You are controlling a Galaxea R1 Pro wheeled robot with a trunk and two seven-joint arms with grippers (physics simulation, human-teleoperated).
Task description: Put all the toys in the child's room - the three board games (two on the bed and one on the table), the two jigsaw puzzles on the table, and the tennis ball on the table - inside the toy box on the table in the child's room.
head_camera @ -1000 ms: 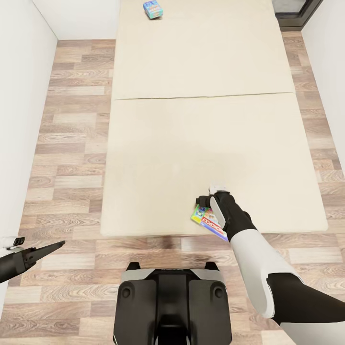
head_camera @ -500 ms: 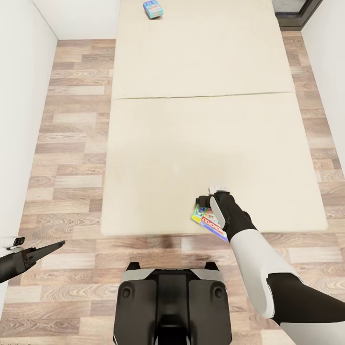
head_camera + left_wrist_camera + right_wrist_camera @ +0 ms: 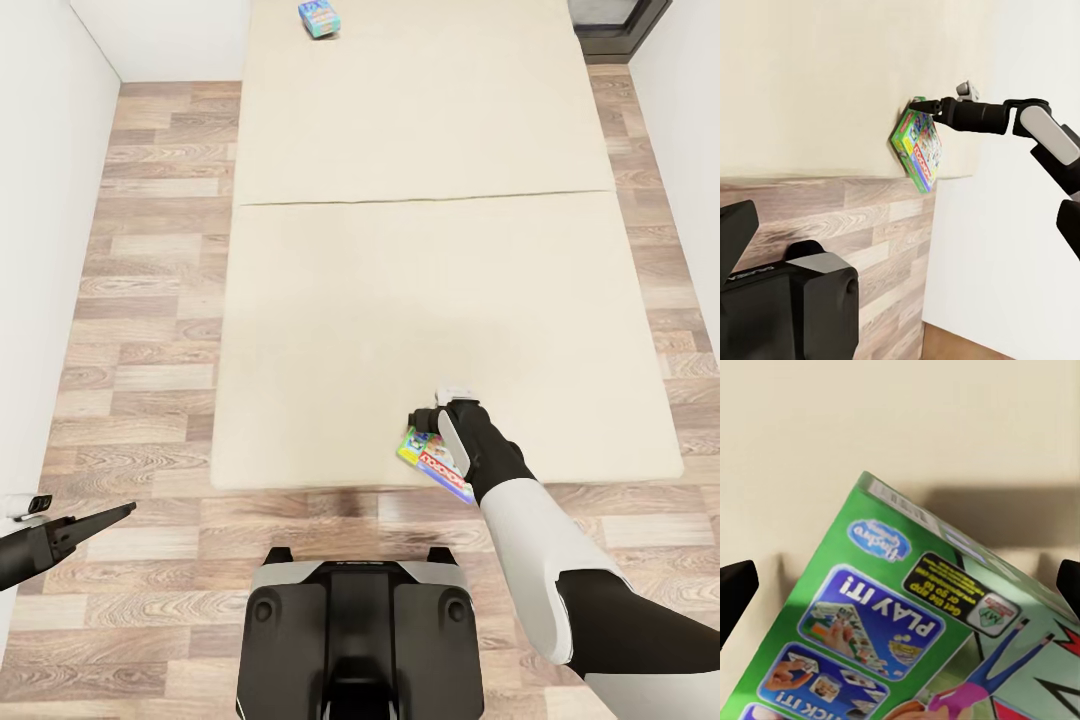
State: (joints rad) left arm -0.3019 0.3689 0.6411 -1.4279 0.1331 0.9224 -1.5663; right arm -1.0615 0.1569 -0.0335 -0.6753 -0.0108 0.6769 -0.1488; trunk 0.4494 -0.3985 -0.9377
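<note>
Nothing has really moved since a second ago: arms, games and camera all sit where they were.

Right gripper [image 3: 432, 413] is low and right of centre in the head view, at the near edge of the bed [image 3: 420, 300], right at the far corner of the green board game [image 3: 432, 462]. From the right wrist camera its two dark fingertips [image 3: 736, 589] sit at either side of the frame, spread apart, with the green game's cover [image 3: 945, 645] between them and not touching either, so it's open and not clamped on anything. That game looks tilted, one corner raised off the bed with a shadow behind it; the left wrist view shows the same thing, green board game [image 3: 919, 150] with the right gripper [image 3: 937, 107] at its top corner.

Left gripper [image 3: 115, 513] is at the lower left of the head view, over the wooden floor [image 3: 140, 300], well away from the bed. I can't tell if its fingers are apart or together.

Count: two board games on the bed, the green one near the front edge and a blue board game [image 3: 320, 18] at the top of the frame, far end of the bed. Robot base [image 3: 360, 640] fills the bottom centre.
</note>
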